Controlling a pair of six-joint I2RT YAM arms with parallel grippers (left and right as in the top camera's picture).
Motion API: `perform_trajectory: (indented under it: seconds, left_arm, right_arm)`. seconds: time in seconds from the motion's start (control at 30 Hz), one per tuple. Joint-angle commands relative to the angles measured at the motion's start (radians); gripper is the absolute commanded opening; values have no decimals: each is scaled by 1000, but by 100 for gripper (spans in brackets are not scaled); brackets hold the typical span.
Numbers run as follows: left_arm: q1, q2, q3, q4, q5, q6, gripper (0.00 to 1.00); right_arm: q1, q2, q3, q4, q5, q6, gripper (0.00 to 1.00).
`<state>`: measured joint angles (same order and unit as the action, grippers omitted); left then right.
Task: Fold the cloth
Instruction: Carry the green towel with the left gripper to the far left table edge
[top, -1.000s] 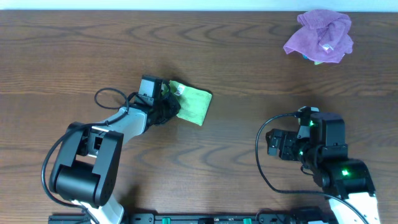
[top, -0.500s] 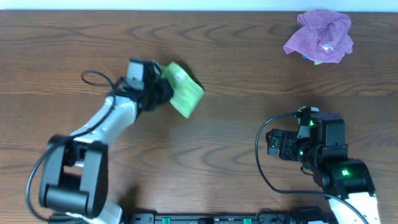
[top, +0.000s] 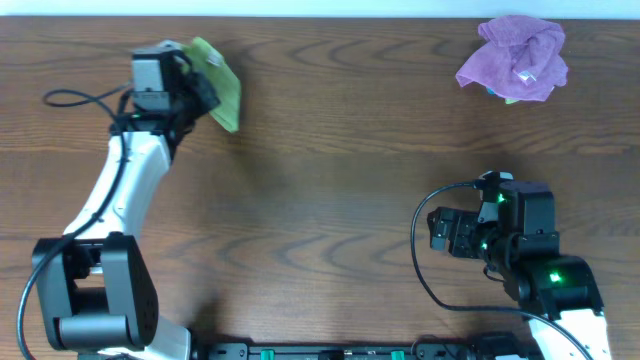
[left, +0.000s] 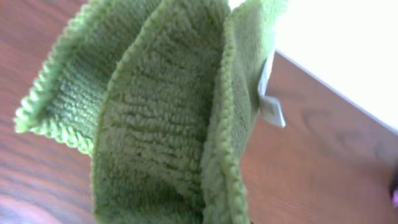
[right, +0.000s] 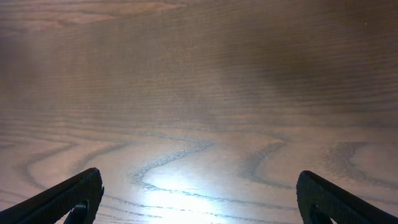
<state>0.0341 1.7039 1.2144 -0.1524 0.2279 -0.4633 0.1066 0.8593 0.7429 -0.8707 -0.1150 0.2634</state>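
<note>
The cloth (top: 222, 82) is fuzzy lime-green microfibre with a knobbly looped pile and stitched edges, bunched in loose folds with a little white tag (left: 271, 107) sticking out. The left gripper (top: 203, 88) is clamped tight on it, way off left of the crumpled purple cloth (top: 515, 58). Its fingers are buried under green pile in the wrist view, and the cloth's bottom is cut off there. The right gripper (right: 199, 198) sits on the near side of the purple cloth, spread wide and empty over the wood-grain table (right: 199, 93), only its dark fingertips (right: 69, 199) showing.
</note>
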Motion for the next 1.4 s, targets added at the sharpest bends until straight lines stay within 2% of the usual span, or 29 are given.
perform_trajectory:
  seconds: [0.0, 0.17, 0.37, 0.73, 1.27, 1.37]
  left_arm:
    - [48, 29, 25, 46, -32, 22, 6]
    - [82, 105, 28, 158, -32, 22, 6]
    - [112, 198, 80, 224, -43, 21, 6]
    - [146, 349, 227, 226, -45, 21, 6]
    - [193, 419, 234, 211, -60, 22, 6]
    - [203, 419, 234, 203, -60, 22, 9]
  right_arm:
    - [-9, -2, -6, -1, 6, 13, 99]
    - [-9, -2, -6, -1, 6, 13, 99]
    - [-9, -2, -6, -1, 6, 13, 99]
    - [-9, -2, -6, -1, 6, 13, 99]
    - [-9, -2, -6, -1, 6, 13, 99]
    - [-9, -2, -6, -1, 6, 13, 99]
